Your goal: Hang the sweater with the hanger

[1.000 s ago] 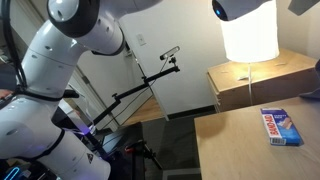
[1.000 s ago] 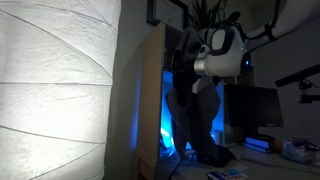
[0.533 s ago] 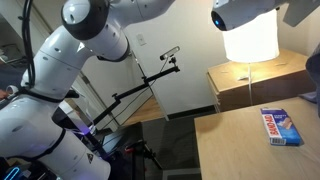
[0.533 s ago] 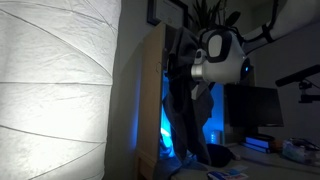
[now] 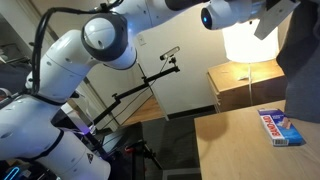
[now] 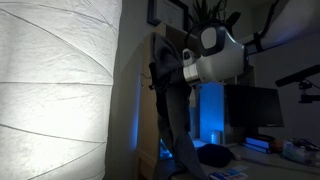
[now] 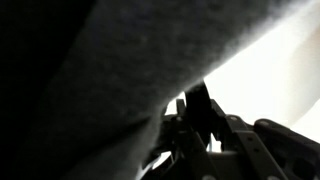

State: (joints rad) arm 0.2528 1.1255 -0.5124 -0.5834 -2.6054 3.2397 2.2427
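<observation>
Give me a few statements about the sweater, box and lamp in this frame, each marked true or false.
1. The sweater hangs in the air from the gripper. True.
2. The box lies on the floor. False: it lies on the table.
3. The lamp is lit. True.
4. The wrist view shows no fabric. False: the sweater fills most of that view, just above the gripper.
</observation>
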